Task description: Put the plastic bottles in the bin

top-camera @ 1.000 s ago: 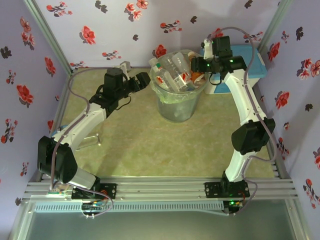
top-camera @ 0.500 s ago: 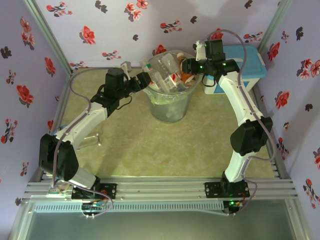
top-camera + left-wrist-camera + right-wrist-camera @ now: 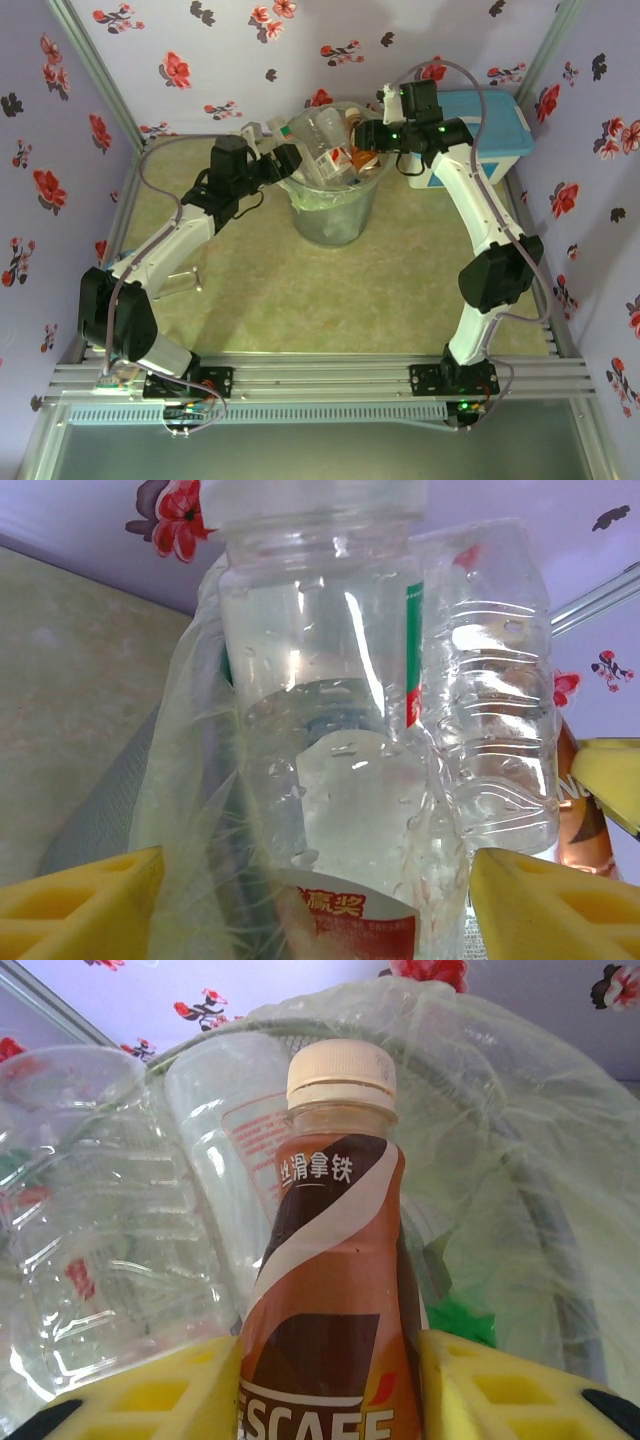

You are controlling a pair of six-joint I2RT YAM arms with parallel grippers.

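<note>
My right gripper clenched on the brown bottle above the bin, my left gripper spread wide at the bin's rim, clear bottle between, ungripped.

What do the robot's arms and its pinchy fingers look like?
The left arm and the right arm are smooth white tubes joined by chunky black joints. A thin grey cable loops along each one, and small green lights glow near the right wrist. The fingers are bright yellow blocks with hollow pockets.
</note>
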